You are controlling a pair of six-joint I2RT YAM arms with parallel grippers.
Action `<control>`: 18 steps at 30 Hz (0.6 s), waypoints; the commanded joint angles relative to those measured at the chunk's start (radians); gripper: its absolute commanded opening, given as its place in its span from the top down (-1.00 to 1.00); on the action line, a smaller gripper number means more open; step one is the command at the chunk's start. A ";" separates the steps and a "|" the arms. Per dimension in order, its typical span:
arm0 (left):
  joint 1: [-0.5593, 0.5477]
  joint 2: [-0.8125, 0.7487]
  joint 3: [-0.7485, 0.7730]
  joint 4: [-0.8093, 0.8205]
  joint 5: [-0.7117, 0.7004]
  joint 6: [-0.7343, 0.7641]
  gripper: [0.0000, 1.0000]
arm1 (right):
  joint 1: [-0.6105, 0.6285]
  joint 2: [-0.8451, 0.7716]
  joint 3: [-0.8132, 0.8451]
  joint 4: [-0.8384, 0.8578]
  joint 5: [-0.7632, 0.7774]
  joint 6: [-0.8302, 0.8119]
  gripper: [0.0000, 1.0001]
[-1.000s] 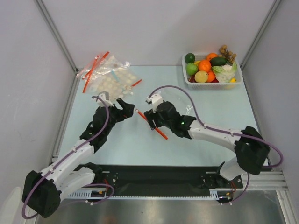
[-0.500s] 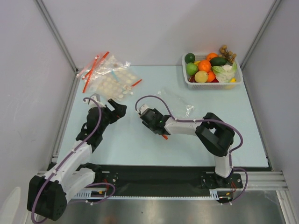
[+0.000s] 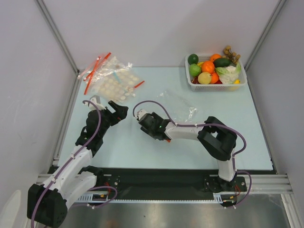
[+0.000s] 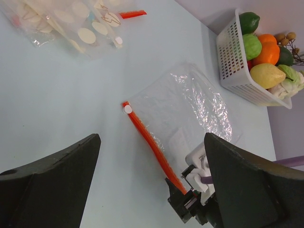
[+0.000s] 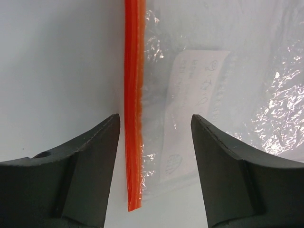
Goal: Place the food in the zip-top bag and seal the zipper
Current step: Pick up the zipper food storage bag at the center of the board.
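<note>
Zip-top bag (image 3: 179, 105): flat, mid-desk. Right gripper (image 3: 145, 123): spread wide, straddling near end of zipper (image 5: 134, 95), seemingly not touching it, holding nothing. Left gripper (image 3: 118, 112): spread, empty, toward left edge.

the right arm has folded up: its elbow, stretched far to the right a second ago, now sits bent close behind the right gripper (image 3: 148, 124), which has come down over the zipper (image 4: 152, 142). from above, that strip is now almost hidden. the left gripper (image 3: 119, 110) has drawn back, away from the zip-top bag (image 4: 187, 111).
</note>
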 commanded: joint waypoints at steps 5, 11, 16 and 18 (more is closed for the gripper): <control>0.007 -0.016 -0.003 0.023 0.019 -0.003 -0.93 | 0.030 -0.019 0.005 0.018 0.038 -0.041 -0.34; 0.009 -0.019 -0.003 0.020 0.014 -0.001 -0.93 | 0.023 0.005 0.016 0.002 0.091 -0.038 -0.18; 0.007 -0.022 -0.003 0.017 0.008 -0.003 -0.93 | 0.015 0.037 0.035 -0.010 0.137 -0.037 -0.03; 0.007 -0.020 -0.003 0.015 0.005 -0.003 -0.93 | 0.012 0.045 0.037 -0.015 0.140 -0.035 0.02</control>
